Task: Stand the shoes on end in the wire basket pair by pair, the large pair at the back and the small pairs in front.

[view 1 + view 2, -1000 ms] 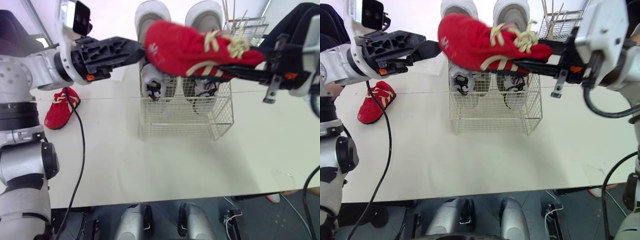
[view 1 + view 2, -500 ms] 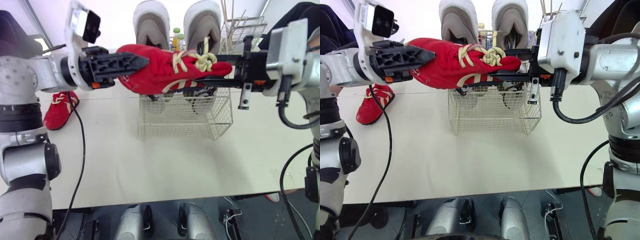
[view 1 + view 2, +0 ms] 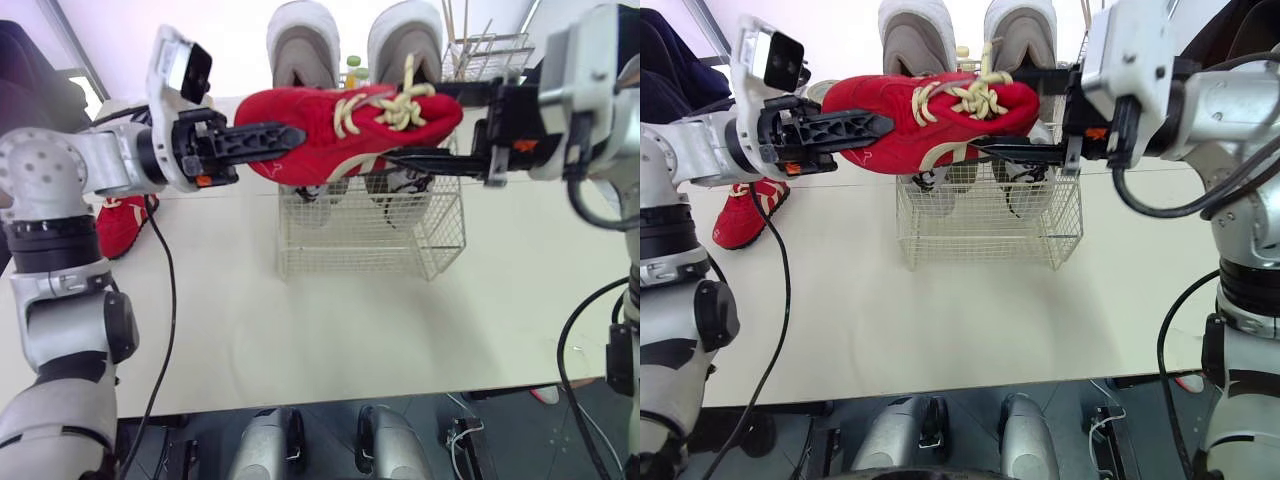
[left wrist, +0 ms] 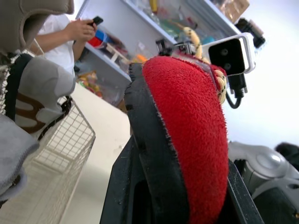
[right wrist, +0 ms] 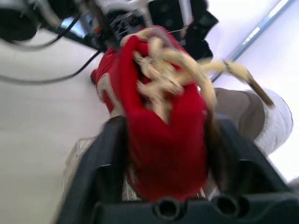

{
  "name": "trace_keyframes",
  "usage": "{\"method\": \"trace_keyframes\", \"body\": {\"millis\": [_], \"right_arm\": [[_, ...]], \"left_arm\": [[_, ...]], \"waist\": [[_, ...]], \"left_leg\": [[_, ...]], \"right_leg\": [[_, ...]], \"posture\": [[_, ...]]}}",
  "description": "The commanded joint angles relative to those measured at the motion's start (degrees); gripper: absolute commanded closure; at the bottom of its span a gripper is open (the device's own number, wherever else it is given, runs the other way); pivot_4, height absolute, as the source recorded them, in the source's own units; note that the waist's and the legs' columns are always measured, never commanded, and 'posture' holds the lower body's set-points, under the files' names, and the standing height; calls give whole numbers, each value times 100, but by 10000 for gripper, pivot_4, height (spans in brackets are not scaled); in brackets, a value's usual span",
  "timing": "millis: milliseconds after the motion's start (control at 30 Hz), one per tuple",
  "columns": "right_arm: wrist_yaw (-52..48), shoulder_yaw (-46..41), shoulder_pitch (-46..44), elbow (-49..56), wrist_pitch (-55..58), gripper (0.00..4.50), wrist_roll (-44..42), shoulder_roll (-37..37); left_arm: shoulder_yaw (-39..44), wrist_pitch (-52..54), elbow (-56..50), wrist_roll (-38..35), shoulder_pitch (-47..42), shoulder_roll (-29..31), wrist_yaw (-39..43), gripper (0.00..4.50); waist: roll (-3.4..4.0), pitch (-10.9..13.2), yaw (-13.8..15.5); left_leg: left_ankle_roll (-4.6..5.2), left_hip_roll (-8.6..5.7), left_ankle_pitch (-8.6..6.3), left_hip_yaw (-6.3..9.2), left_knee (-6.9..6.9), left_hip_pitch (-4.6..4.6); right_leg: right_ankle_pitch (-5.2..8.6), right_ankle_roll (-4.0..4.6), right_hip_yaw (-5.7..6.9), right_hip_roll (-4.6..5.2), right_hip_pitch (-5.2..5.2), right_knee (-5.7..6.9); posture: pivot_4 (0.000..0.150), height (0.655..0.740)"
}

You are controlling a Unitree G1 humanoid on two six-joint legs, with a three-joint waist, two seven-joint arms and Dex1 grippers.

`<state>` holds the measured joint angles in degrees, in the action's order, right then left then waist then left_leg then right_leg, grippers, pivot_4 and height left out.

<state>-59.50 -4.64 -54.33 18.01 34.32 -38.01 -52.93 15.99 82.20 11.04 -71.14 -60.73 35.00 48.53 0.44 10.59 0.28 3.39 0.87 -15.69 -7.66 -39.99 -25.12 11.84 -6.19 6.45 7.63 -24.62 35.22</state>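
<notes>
A red shoe with cream laces hangs level above the wire basket. My left gripper is shut on its toe, and the black sole sits tight between the fingers in the left wrist view. My right gripper is open, its jaws spread above and below the heel. A large grey-white pair stands on end at the basket's back. Small grey shoes stand in front of them. The second red shoe lies on the table at the left, partly behind my left arm.
Another wire rack holding thin sticks stands at the back right, close to my right arm. A person holding a phone stands beyond the basket. The white table reaches from the basket to its front edge.
The left gripper has closed on the red shoe's toe and the right gripper's fingers have spread apart around the heel. The shoe has come lower and leftward over the basket.
</notes>
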Motion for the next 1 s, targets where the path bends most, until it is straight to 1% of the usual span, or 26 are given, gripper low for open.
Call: {"method": "trace_keyframes", "body": {"millis": [33, 67, 167, 233, 267, 333, 400, 467, 567, 667, 800, 1000], "right_arm": [[425, -780, -151, 119, 864, 1975, -814, -178], [592, -1049, -122, 50, 1245, 577, -1194, -213], [1337, -2087, 236, -349, 2335, 577, -2376, -204], [1744, -2491, 512, -420, 2685, 577, -2838, -141], [1957, -2619, 636, -401, 2788, 577, -3099, -66], [2640, -2764, 933, -257, 2855, 577, -3789, 334], [3375, -2709, 1193, -49, 2720, 577, -4403, 867], [3916, -2479, 1317, 215, 2463, 577, -4720, 1380], [4507, -2094, 1207, 368, 2037, 577, -4904, 2088], [4744, -1806, 998, 344, 1686, 577, -4889, 2500], [4815, -1525, 709, 199, 1390, 577, -4778, 2732], [4667, -1209, 432, -8, 1107, 577, -4625, 2952]], "left_arm": [[575, -109, -160, -441, 20, -139, -461, 42170], [696, -167, -197, -548, 59, -214, -616, 42170], [1077, -473, -441, -972, 236, -516, -1156, 42170], [1178, -631, -590, -1211, 333, -675, -1465, 42170], [1192, -734, -674, -1289, 382, -750, -1589, 42170], [1207, -1016, -829, -1431, 454, -983, -1861, 42170], [1146, -1266, -1005, -1498, 523, -1202, -2027, 42170], [1031, -1445, -1150, -1505, 595, -1373, -2131, 42170], [884, -1675, -1293, -1535, 678, -1584, -2258, 42170], [714, -1787, -1434, -1485, 774, -1658, -2288, 42170], [521, -1872, -1600, -1461, 949, -1654, -2272, 42170], [327, -2107, -1785, -1315, 1154, -1669, -2341, 42170]], "waist": [[0, 0, 1], [-1, 0, 1], [-4, -2, 21], [-20, -9, 43], [-19, -9, 39], [-20, -10, 35], [-21, -10, 31], [-19, -10, 15], [-17, -9, 5], [-17, -9, 15], [-17, -9, 33], [-17, -9, 17]], "left_leg": [[0, 0, 0, 0, 0, 0], [0, 0, 0, 1, 0, 0], [0, 0, 0, 2, 0, 0], [0, 0, -1, 8, 0, 0], [0, 0, -1, 9, 0, 0], [0, -1, -1, 4, 0, 0], [0, 1, -1, 3, 0, 5], [-1, 2, -1, 2, 1, 7], [-2, 2, 1, -2, 2, 7], [-1, 0, 2, -2, 2, 6], [0, -2, 1, -1, 2, 6], [0, 0, 1, 0, 2, 5]], "right_leg": [[0, 0, 0, 0, 0, 0], [-1, 0, 0, 1, 0, 0], [-1, 2, 0, 4, 0, 1], [-4, 5, 3, 6, 5, -1], [-4, 6, 3, 6, 7, -2], [-7, 10, 2, 8, 5, -2], [-8, 12, 2, 6, 7, 0], [-9, 12, 1, 5, 7, 4], [-9, 11, 1, 2, 3, 11], [-11, 7, 2, -1, 4, 8], [-11, 6, 1, -2, 5, 6], [-11, 6, 1, -5, 5, 5]], "posture": [[1500, 7400], [1500, 7400], [1500, 7400], [1500, 7400], [1500, 7400], [1500, 7400], [1500, 7400], [1500, 7400], [1500, 7400], [1500, 7400], [1500, 7400], [1500, 7400]]}}
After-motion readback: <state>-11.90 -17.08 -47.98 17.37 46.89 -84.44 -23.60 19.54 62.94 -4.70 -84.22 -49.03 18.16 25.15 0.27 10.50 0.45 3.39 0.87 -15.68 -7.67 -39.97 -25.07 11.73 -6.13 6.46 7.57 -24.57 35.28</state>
